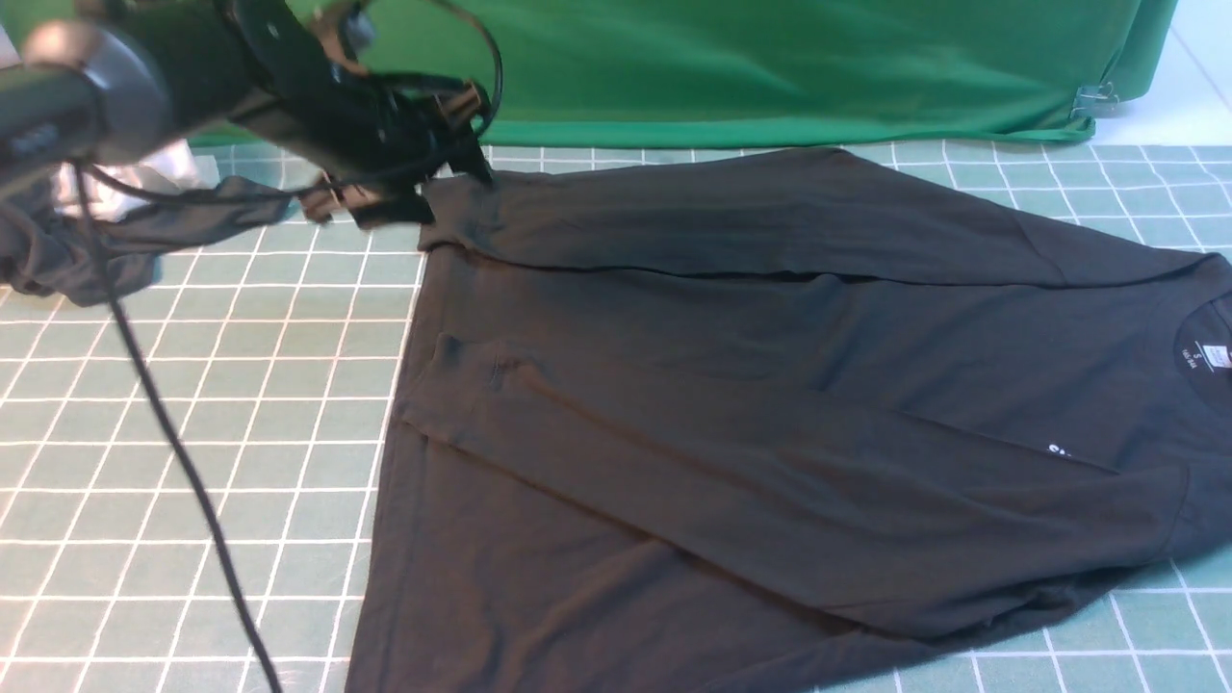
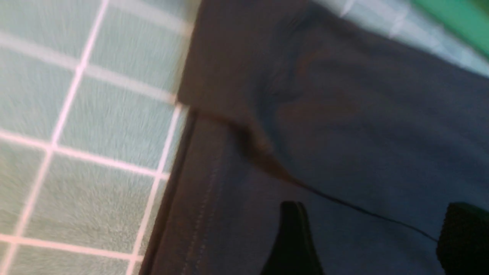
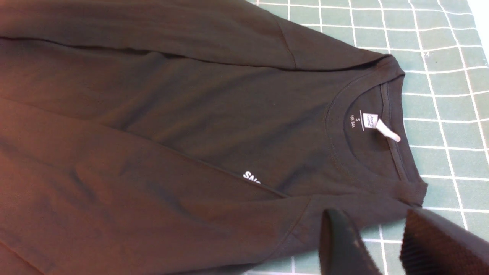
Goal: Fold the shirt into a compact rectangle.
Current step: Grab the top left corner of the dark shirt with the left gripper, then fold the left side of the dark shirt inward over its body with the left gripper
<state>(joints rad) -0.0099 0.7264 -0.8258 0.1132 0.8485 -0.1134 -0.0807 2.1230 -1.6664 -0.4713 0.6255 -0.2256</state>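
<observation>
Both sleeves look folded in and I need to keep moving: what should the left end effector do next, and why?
Probably lower the left end effector, open above the far hem corner, and pinch the cuff of the far sleeve. Both sleeves already lie across the shirt, so adjusting the far sleeve's cuff end seems next, and this cuff sits right beneath the end effector.

Blurred throughout. Black shirt [image 2: 344, 126] flat on a green mat [image 2: 95, 114] gridded with white lines. Stitched hem [image 2: 191, 214] along the edge beside the mat. Folded-over layer across the cloth, edged by a dark crease. Of the left gripper [image 2: 378, 244], only two dark fingertips [image 2: 292, 236], wide apart over the fabric, nothing between. Strip of green backdrop [image 2: 454, 19] beyond.
</observation>
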